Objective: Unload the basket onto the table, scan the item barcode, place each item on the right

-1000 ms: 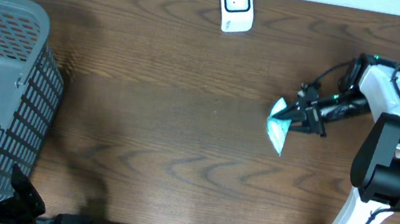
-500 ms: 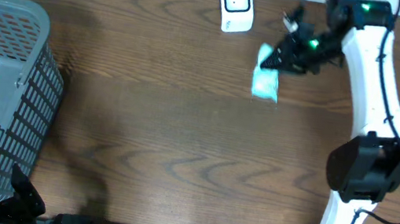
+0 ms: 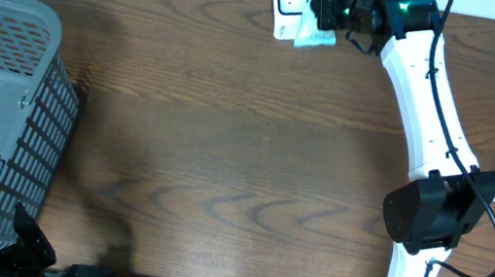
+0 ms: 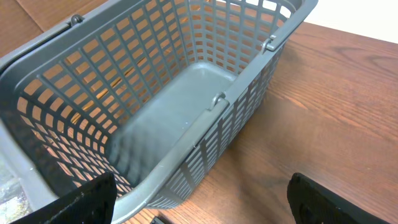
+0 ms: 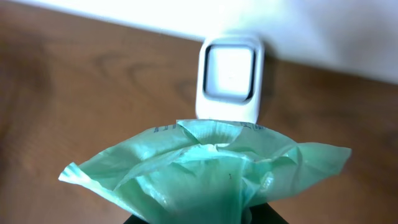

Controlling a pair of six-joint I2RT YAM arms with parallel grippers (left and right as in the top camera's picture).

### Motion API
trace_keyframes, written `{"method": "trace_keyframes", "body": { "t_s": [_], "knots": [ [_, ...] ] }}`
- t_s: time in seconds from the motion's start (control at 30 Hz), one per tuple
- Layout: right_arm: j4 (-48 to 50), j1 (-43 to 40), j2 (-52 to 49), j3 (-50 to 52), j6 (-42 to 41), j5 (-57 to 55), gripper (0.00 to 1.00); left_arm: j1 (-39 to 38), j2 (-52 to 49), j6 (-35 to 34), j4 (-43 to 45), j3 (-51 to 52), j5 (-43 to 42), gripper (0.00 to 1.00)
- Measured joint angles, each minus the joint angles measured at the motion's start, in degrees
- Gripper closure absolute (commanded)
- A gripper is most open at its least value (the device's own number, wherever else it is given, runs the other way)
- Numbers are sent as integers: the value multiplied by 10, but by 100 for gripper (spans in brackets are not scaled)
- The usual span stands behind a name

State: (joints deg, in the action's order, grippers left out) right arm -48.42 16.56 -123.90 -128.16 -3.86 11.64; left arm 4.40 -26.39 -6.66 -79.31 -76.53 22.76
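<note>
We hold the green packet [image 5: 205,168] pinched in our right gripper [image 3: 333,12], just in front of the white barcode scanner [image 5: 230,79]. We should turn its barcode flat toward the scanner window. Our left gripper [image 4: 205,208] is open near the gray basket [image 4: 186,112].

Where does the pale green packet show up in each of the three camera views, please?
Overhead: the pale green packet is at the top edge, right of centre, beside the white scanner, held by the right gripper.
Left wrist: not in it; only the grey basket shows.
Right wrist: it fills the lower middle, just below the scanner.
Shared landmark: the white scanner, in the overhead and right wrist views.
</note>
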Motion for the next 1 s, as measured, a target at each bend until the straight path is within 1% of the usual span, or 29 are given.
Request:
{"method": "trace_keyframes", "body": {
  "t_s": [0.17,0.27,0.3,0.5,0.67,0.83,1.0],
  "knots": [
    [82,-1,-15,2,6,-16,99,0,0,0,0,0,0,12],
    [160,0,-56,2,9,-21,99,0,0,0,0,0,0,12],
    [163,0,-60,2,9,-21,99,0,0,0,0,0,0,12],
    [278,5,-128,7,5,-26,99,0,0,0,0,0,0,12],
    [357,16,-154,9,-8,-27,99,0,0,0,0,0,0,12],
    [405,26,-181,9,-37,-27,99,0,0,0,0,0,0,12],
    [405,25,-211,9,-67,-36,99,0,0,0,0,0,0,12]
  ]
}}
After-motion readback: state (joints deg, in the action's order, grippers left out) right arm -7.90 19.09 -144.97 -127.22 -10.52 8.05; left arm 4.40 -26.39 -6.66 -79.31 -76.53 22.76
